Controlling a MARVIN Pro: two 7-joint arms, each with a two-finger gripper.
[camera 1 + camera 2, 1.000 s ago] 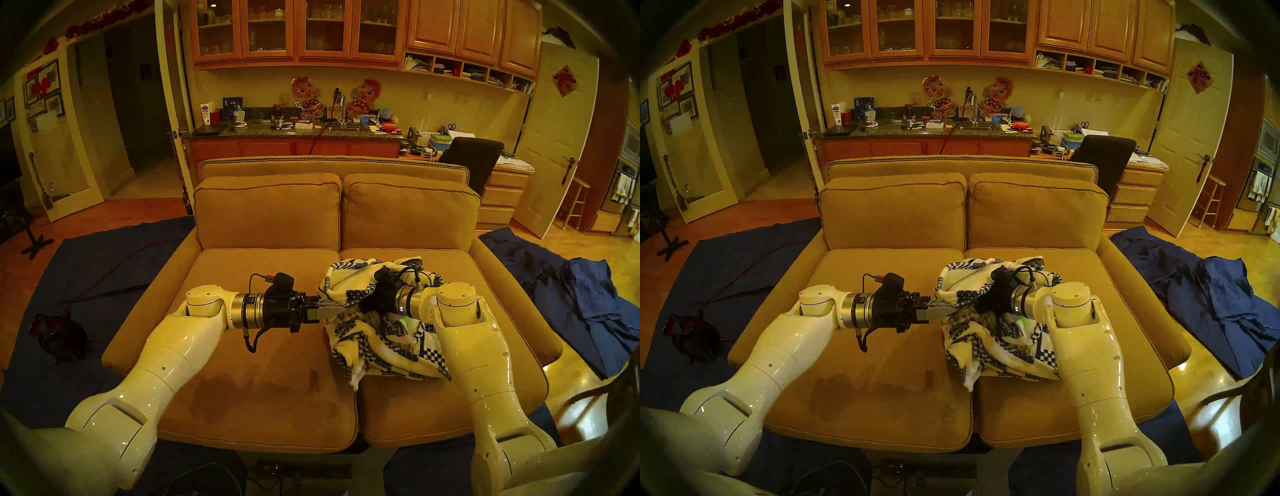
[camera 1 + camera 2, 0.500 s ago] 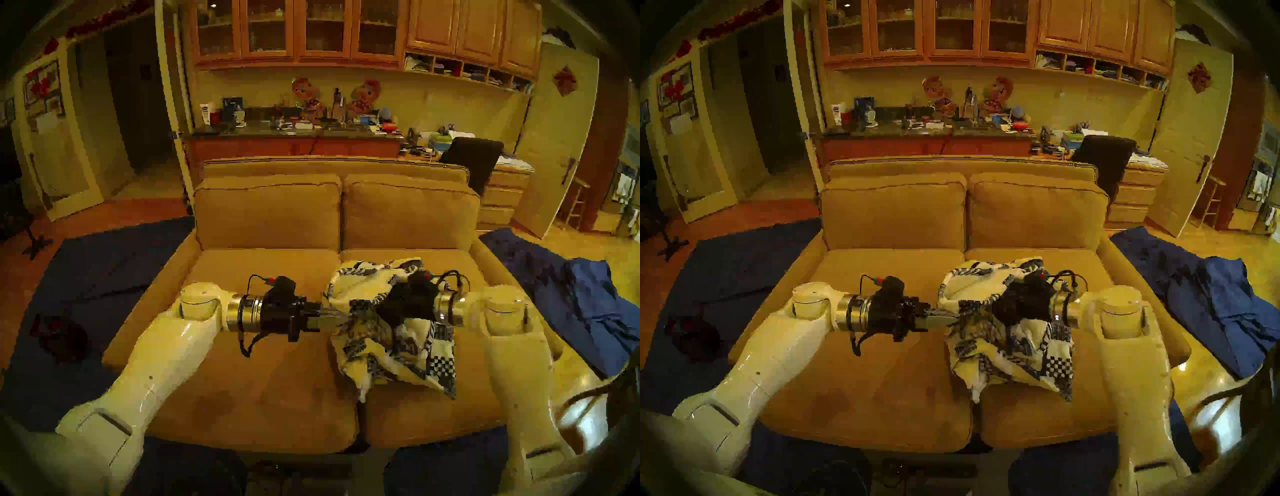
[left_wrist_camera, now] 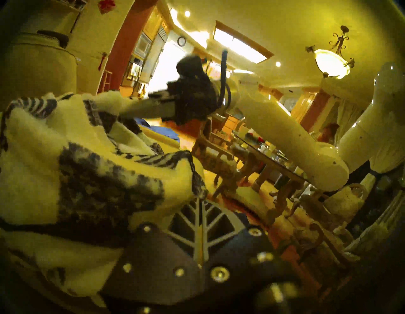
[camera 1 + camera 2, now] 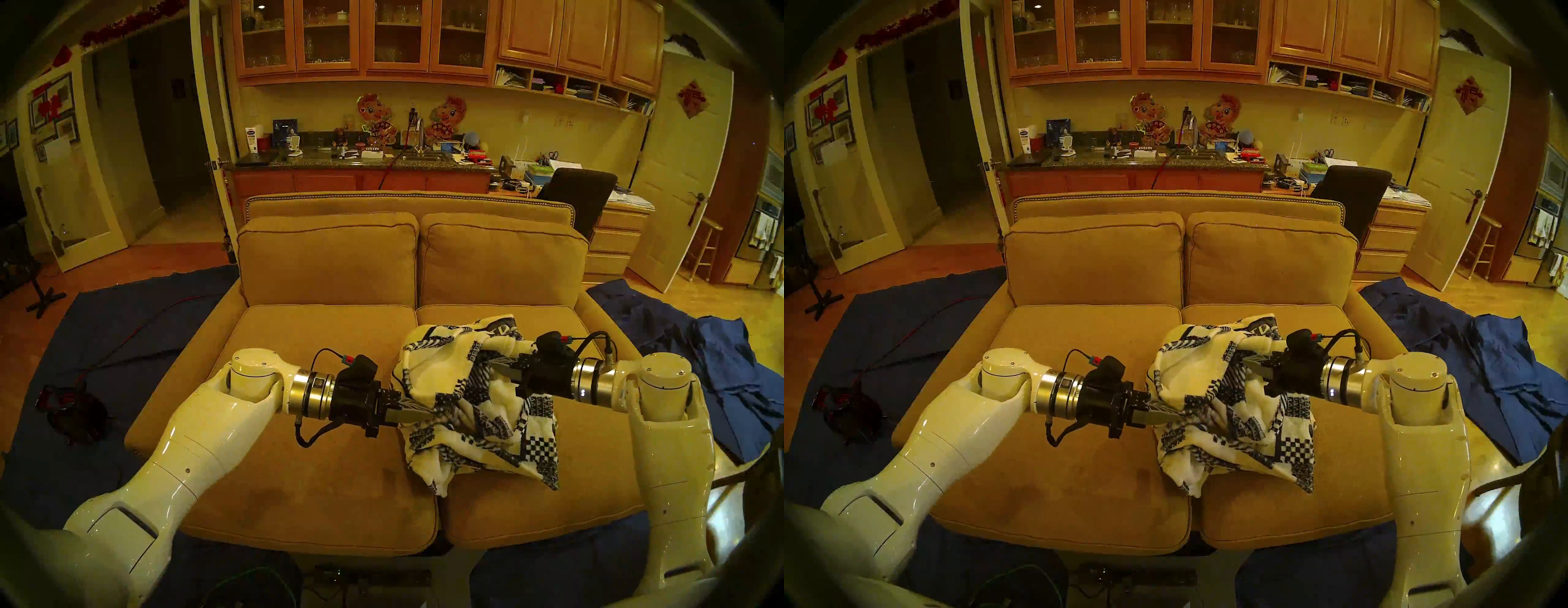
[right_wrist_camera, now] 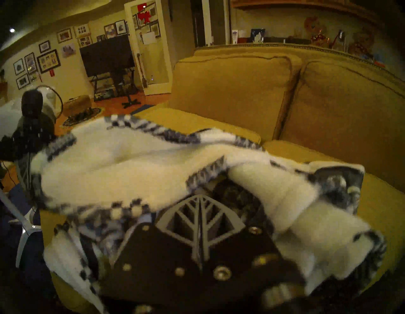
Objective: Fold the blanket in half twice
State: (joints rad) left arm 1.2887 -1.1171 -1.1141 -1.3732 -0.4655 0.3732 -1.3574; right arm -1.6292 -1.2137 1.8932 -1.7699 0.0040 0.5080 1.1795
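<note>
Both grippers, left (image 4: 418,414) and right (image 4: 494,366), pinch the bunched blanket (image 4: 475,403) (edges unsorted); spreading it risks a slipped grip.

You're looking at a cream blanket (image 4: 475,399) with navy print: checkerboard patch at its 5 o'clock corner, striped and triangle bands along the edges. Sofa (image 4: 331,263) is plain mustard-tan. Cloths (image 4: 721,365) on the floor at 3 o'clock are solid dark blue. Arms glossy white, wrists black with silver rings.
</note>
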